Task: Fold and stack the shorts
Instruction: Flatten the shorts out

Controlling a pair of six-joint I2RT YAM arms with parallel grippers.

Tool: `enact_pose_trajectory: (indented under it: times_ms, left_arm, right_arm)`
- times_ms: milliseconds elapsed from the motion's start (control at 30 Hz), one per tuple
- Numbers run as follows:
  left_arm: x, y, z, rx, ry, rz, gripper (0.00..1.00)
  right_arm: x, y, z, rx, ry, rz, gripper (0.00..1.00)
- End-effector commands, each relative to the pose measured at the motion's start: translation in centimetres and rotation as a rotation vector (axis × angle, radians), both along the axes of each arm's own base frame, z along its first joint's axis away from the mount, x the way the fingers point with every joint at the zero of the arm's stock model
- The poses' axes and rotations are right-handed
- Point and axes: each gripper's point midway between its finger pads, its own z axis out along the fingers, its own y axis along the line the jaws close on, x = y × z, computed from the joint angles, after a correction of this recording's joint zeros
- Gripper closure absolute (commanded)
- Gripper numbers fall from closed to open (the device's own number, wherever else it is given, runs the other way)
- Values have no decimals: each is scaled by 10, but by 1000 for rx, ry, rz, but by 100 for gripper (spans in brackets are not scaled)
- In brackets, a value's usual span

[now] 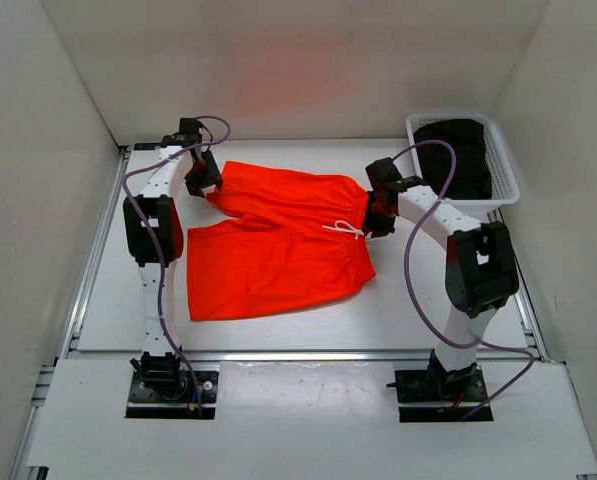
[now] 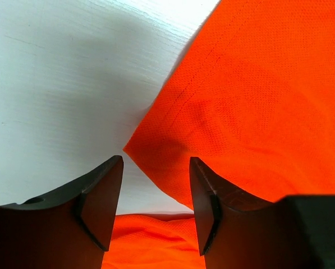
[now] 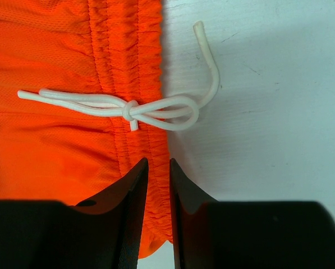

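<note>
The orange-red shorts lie spread flat on the white table, both legs pointing left and the waistband to the right. Their white drawstring is tied in a bow at the waistband. My left gripper stands open at the far leg's hem corner. In the left wrist view that corner lies just ahead of the left gripper, with more orange fabric under the gap. My right gripper is near the waistband's middle. In its wrist view the right gripper is nearly closed above the gathered waistband edge.
A white basket stands at the back right with a black garment inside. White walls enclose the table on the left, back and right. Bare tabletop lies in front of the shorts.
</note>
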Motion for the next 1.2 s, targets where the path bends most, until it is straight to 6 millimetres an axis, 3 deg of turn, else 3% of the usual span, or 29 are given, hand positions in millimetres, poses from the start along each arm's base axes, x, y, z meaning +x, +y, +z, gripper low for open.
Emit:
enact_pose_trajectory:
  times_ms: [0, 233, 333, 500, 533, 633, 667, 900, 1000, 1067, 1133, 1167]
  left_arm:
    - [4, -1, 14, -9, -35, -8, 38]
    - [5, -6, -5, -34, -8, -20, 32]
    - [7, -8, -8, -42, -6, -24, 38]
    - [7, -8, -8, -42, -6, -24, 59]
    - [7, -8, -8, -42, -6, -24, 70]
    - [8, -8, 4, -43, -27, -24, 88]
    - [11, -8, 12, -44, -46, -25, 90]
    - [22, -24, 44, -72, -125, -58, 90]
    - [25, -33, 40, -91, -124, -78, 62]
    - [24, -36, 37, -104, -112, -85, 60]
    - [23, -37, 33, -112, -103, -89, 83]
    - [23, -37, 33, -112, -103, -89, 90]
  right_arm:
    - [6, 6, 6, 11, -24, 22, 73]
    - [6, 6, 2, 8, -15, 22, 73]
    - [6, 6, 2, 8, -15, 22, 73]
    - [8, 7, 5, 11, -24, 22, 73]
    - [8, 7, 5, 11, -24, 22, 73]
    - [8, 6, 1, 8, -15, 22, 73]
    - [8, 6, 1, 8, -15, 22, 73]
    - [8, 6, 1, 8, -15, 22, 73]
    - [7, 8, -2, 13, -3, 25, 73]
    - [7, 8, -2, 13, -3, 25, 73]
    - [7, 8, -2, 13, -3, 25, 73]
    - [7, 8, -2, 13, -3, 25, 73]
